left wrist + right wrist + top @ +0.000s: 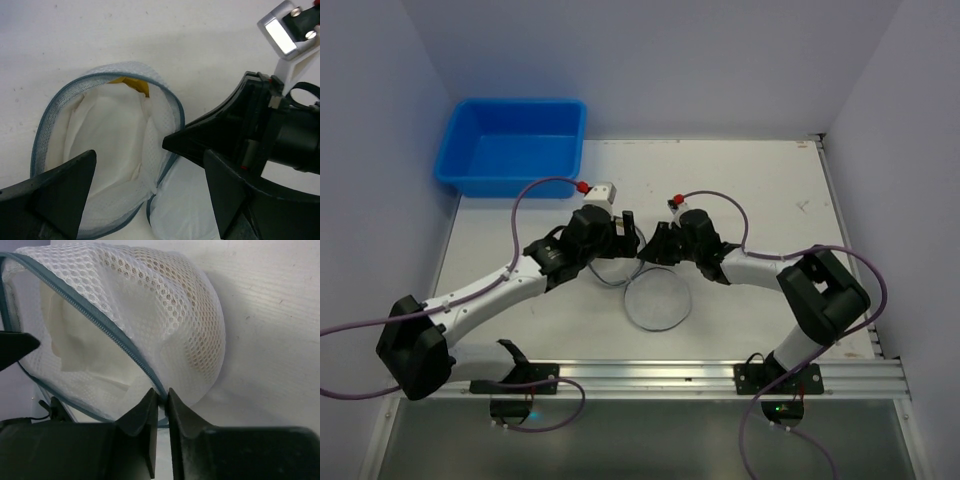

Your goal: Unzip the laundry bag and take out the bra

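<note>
The laundry bag (pixel 638 262), a white mesh pouch with a grey-blue zipper rim, lies unzipped between my two grippers, and its round lid flap (pixel 657 300) lies flat toward me. In the left wrist view the bag (pixel 107 130) gapes open. It shows white padding and a small yellow bit of cloth (pixel 134 83) at its far rim; I cannot tell if this is the bra. My left gripper (pixel 149 156) is open and empty, just above the opening. My right gripper (pixel 161 396) is shut on the bag's zipper rim (pixel 95 315) and holds it up.
A blue plastic tub (pixel 512 143) stands at the back left of the white table (pixel 770 190). Walls close in on the left, back and right. A metal rail (pixel 670 375) runs along the near edge by the arm bases.
</note>
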Controlling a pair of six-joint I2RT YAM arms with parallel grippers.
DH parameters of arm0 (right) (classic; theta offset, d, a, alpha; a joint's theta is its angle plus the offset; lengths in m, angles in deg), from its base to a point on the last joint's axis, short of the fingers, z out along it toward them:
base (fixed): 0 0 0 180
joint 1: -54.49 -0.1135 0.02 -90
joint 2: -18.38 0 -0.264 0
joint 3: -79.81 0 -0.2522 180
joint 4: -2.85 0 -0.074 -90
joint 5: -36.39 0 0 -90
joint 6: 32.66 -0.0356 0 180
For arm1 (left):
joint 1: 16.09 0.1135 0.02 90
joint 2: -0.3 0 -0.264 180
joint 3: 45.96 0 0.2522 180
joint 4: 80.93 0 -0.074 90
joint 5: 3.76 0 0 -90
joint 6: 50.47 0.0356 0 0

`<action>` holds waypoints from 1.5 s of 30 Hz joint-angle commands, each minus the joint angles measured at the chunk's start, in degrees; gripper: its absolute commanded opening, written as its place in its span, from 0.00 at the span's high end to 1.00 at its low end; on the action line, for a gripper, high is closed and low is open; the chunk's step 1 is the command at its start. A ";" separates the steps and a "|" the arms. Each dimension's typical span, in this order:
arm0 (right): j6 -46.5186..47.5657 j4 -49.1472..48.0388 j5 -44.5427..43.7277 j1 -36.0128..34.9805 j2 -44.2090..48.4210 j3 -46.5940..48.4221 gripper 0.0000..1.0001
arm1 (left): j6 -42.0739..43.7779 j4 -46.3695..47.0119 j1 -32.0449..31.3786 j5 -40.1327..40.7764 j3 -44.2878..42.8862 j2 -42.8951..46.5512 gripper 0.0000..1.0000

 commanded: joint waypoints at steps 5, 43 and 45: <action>2.65 1.36 0.56 -0.19 3.18 0.92 1.00 | 0.62 1.32 0.09 6.05 -1.18 -5.13 0.09; 7.14 15.26 -2.69 -5.02 8.37 4.88 1.00 | -0.17 4.31 0.09 15.12 -3.30 -22.37 0.95; 7.32 15.88 -4.71 -4.93 8.46 4.79 1.00 | 0.18 4.22 0.09 14.59 -2.42 -19.65 1.00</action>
